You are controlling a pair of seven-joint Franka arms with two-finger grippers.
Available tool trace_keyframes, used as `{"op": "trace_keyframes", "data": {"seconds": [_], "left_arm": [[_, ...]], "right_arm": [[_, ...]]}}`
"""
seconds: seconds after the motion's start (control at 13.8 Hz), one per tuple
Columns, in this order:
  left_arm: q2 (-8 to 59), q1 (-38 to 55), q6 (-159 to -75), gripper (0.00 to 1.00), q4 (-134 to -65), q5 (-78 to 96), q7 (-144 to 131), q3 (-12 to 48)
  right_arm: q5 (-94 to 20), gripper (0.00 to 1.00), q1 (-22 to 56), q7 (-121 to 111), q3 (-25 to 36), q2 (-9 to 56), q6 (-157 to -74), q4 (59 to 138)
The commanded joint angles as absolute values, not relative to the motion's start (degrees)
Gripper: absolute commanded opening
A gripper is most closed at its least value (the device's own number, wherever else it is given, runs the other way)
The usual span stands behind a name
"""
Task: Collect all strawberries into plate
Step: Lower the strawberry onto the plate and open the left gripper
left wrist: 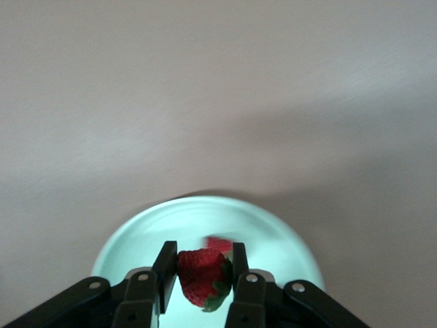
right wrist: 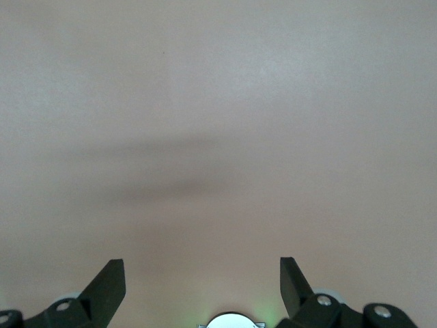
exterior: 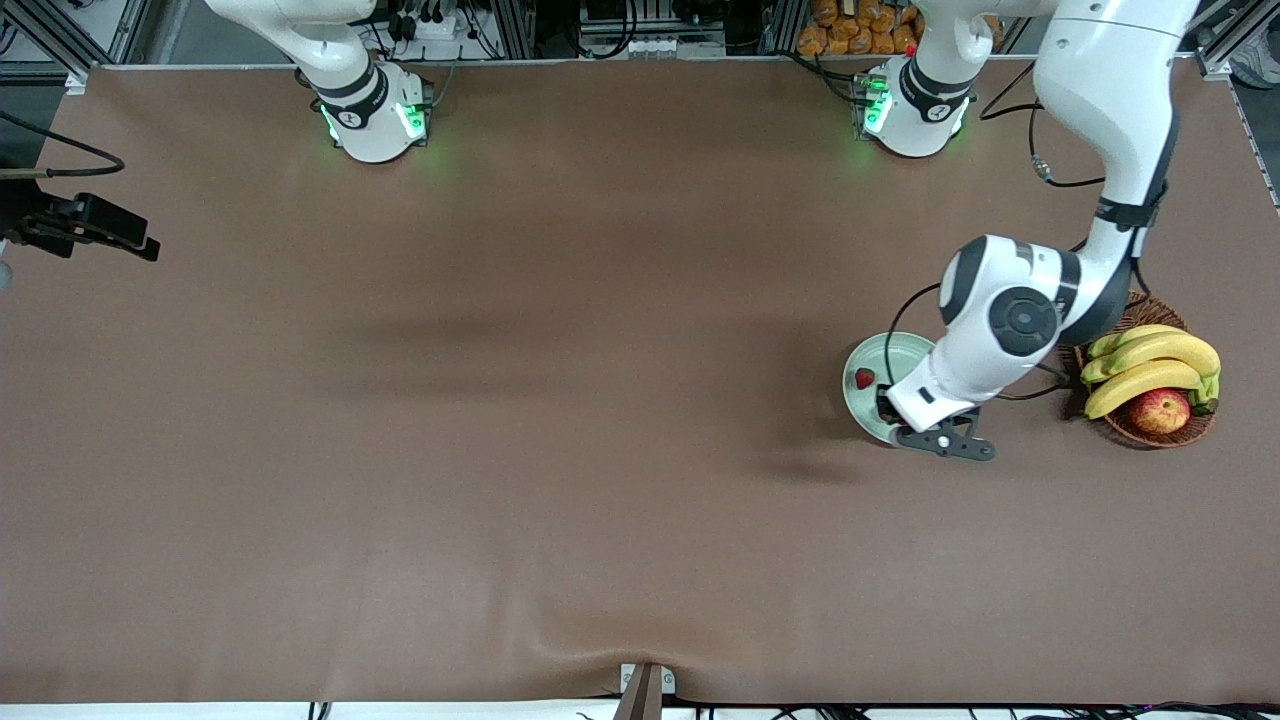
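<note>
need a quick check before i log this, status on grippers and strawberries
Left gripper shut on a strawberry over the plate. One strawberry already lies on the plate. Right gripper open, waiting over bare table. Nothing in the way.

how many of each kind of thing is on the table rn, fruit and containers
strawberries: 2 visible, one lying on the plate, one in the left pincer over the plate
bananas: 3, in the basket
apple: 1, in the basket
plate: 1
basket: 1
total: 8
</note>
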State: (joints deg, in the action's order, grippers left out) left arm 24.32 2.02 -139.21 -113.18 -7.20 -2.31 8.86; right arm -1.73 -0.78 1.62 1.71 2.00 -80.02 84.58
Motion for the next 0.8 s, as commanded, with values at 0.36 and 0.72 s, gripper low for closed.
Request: {"op": "trace_keyframes", "data": {"seconds": [0.36, 0.72], "left_arm": [[26.6, -2.5, -144.0, 0.34, -116.7, -7.8, -0.2, 11.3], [26.3, -2.3, -143.5, 1.0, -116.7, -7.6, -1.1, 11.4]], "right_arm": [[-0.4, 1.0, -0.8, 2.5, 1.3, 2.8, -79.3, 82.9], [-0.5, 1.0, -0.6, 2.5, 1.3, 2.7, -79.3, 82.9]]}}
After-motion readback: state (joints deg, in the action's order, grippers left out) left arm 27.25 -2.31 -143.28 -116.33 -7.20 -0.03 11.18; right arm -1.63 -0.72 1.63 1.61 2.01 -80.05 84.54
